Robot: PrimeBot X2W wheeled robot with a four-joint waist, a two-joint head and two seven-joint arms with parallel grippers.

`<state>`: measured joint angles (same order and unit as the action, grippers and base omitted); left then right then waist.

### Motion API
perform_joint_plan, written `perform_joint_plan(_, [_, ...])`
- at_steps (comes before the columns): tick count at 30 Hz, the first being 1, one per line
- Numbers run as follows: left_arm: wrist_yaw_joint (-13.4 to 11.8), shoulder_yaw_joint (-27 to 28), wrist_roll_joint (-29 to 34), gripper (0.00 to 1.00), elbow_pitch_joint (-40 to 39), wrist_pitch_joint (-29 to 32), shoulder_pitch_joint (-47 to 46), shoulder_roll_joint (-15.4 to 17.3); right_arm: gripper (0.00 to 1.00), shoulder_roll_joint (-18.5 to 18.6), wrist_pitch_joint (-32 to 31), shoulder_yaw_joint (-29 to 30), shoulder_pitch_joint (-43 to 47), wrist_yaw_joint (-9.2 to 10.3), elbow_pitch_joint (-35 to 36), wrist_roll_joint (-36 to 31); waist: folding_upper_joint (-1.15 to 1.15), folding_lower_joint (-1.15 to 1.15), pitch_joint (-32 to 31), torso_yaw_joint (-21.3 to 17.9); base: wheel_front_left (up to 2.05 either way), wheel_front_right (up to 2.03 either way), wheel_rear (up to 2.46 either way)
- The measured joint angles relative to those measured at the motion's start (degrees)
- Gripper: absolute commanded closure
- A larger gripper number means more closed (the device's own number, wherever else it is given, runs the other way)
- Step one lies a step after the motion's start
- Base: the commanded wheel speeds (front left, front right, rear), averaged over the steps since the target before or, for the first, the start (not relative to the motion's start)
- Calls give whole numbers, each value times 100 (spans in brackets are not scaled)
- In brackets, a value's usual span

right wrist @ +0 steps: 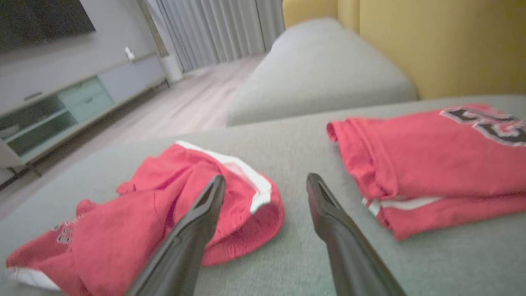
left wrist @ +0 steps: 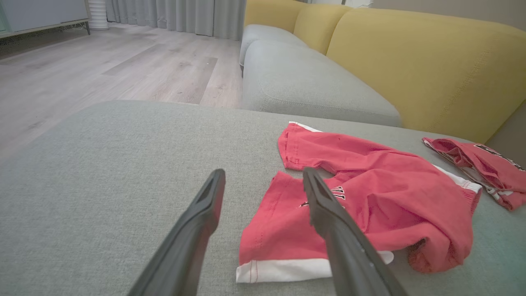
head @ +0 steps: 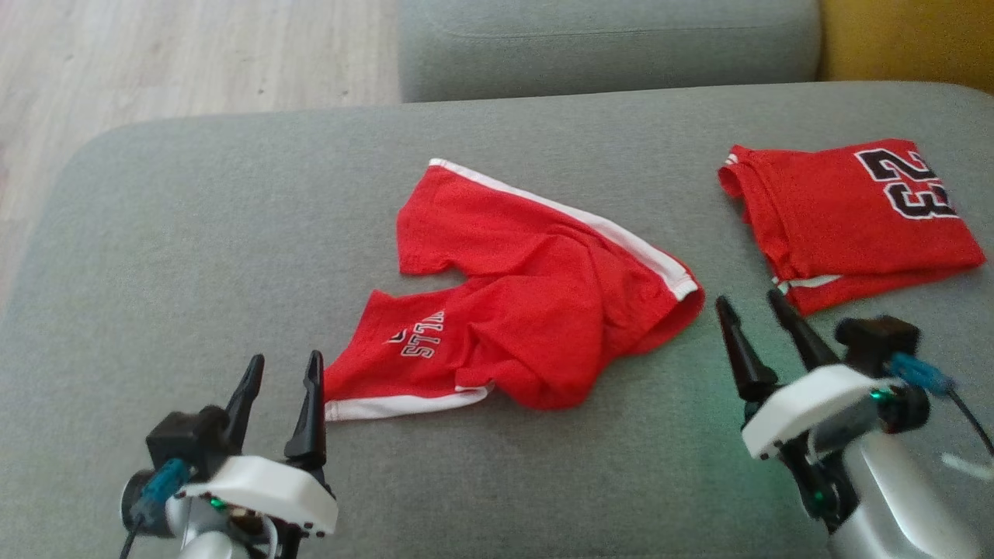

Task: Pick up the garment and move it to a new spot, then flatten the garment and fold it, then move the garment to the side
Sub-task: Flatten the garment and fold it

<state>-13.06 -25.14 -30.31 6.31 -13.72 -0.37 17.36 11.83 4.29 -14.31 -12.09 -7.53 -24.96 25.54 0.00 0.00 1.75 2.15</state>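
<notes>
Nearest to me, my left end effector (head: 285, 357) has its two dark fingers apart with nothing between them. It hangs just beside the white-hemmed leg corner of the red shorts (head: 536, 310), and I judge that corner the natural place to pinch, since a hem gives a firm edge to pull flat. My right end effector (head: 748, 296) is likewise spread and empty. It points at the gap between the waistband end of the shorts and the folded red jersey (head: 854, 210), close to both but gripping neither. The shorts lie crumpled mid-way across the grey sofa cushion (head: 194, 233). The two legs lie spread apart, the white side stripe runs diagonally, and the lettering faces me upside-down. They sit between my two arms, which I take as the reason for this spot: each end can be reached from its own side for spreading. They are neither flat nor folded yet, so I reckon the flattening is the step in hand. The jersey, number patch up, lies squared off toward my right, and I read that as the tidy side where finished pieces go. Beyond it comes a second grey cushion (head: 606, 39), then the yellow backrest (head: 908, 39) and the pale wooden floor (head: 194, 54).
</notes>
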Motion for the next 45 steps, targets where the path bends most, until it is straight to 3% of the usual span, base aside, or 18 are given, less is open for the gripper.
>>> perform_joint_plan(11, [154,-33,0,0,286,-9,-142,-140,0,-71,-2210,589,-1167,0,-1300,35,0,0,136,567,0,0,0])
perform_joint_plan(19, [198,-19,-3,0,424,-49,-157,-160,0,-299,-2661,1091,-1226,0,-1724,-436,0,0,290,783,0,0,0])
perform_joint_plan(20, [199,-18,-3,0,442,-49,-162,-166,21,-322,-2662,1104,-1232,0,-1723,-443,0,0,304,793,0,0,0])
perform_joint_plan(21, [209,-18,-3,0,455,-49,-171,-169,55,-344,-2672,1106,-1237,0,-1722,-444,0,0,316,799,0,0,0])
perform_joint_plan(22, [231,-13,-3,0,469,-49,-184,-172,100,-367,-2674,1105,-1238,0,-1717,-444,0,0,325,801,0,0,0])
perform_joint_plan(32, [298,-16,-3,0,532,-49,-272,-224,100,-328,-2480,1109,-1360,0,-1393,-444,0,0,323,839,0,0,0])
perform_joint_plan(38, [355,-56,2,0,438,-52,-517,-356,100,199,-2847,1037,-2432,0,-1399,-527,0,0,615,1038,0,0,0])
perform_joint_plan(45, [524,-168,102,0,536,-57,-815,-591,100,731,-3352,893,-3521,0,-2257,-442,0,1,1085,1421,0,0,0])
